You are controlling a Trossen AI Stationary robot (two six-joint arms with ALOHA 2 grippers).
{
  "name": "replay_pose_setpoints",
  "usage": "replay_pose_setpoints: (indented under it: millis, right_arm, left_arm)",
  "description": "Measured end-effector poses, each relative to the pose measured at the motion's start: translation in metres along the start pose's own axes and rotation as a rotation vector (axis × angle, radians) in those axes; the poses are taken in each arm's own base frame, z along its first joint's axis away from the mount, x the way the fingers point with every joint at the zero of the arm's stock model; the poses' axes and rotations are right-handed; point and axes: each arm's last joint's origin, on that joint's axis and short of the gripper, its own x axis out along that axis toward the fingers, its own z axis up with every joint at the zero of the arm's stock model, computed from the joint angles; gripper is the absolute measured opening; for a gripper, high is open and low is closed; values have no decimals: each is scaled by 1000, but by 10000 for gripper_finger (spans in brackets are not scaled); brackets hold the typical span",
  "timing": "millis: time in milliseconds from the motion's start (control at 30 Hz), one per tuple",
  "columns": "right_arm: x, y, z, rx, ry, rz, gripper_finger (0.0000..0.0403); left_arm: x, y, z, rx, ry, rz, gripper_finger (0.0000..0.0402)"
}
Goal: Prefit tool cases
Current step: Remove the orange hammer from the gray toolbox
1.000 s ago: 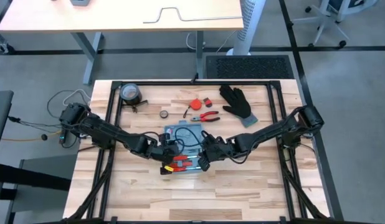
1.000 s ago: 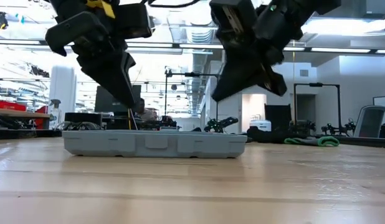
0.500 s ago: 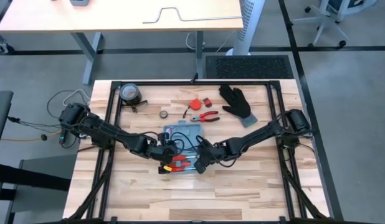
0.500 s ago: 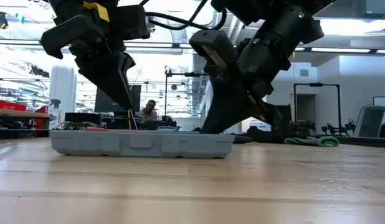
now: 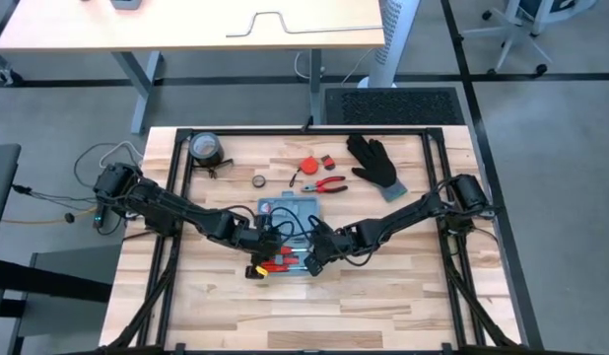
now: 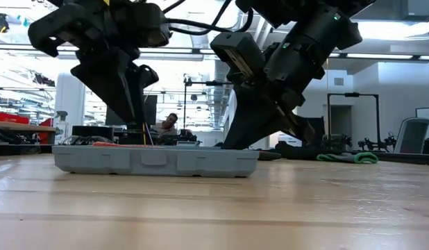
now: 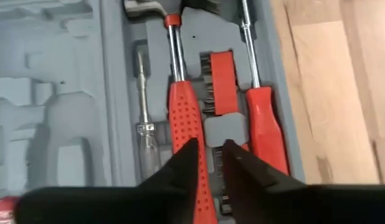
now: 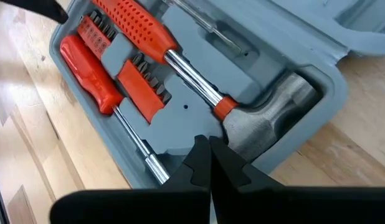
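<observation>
Open tool case (image 5: 288, 237) lies under left tool (image 7: 208, 163), slightly parted, and clenched right tool (image 8: 209, 151)

Both arms crowd the open tool case (image 5: 290, 235) in the middle of the table (image 5: 383, 296). The left gripper (image 5: 257, 264) blocks its left side and the right gripper (image 5: 312, 261) blocks its right side. Behind it sit pliers (image 5: 330, 184), a black glove (image 5: 375, 164) and a tape roll (image 5: 206, 147). The near part of the table is bare wood.
</observation>
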Motion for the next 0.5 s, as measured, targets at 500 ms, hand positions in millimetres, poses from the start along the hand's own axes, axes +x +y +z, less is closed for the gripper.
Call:
replay_pose_setpoints:
  millis: [500]
  right_arm:
    - [1,0,0,0,-3,6,0]
  left_arm:
    - [2,17,-5,-70,78,-30,211]
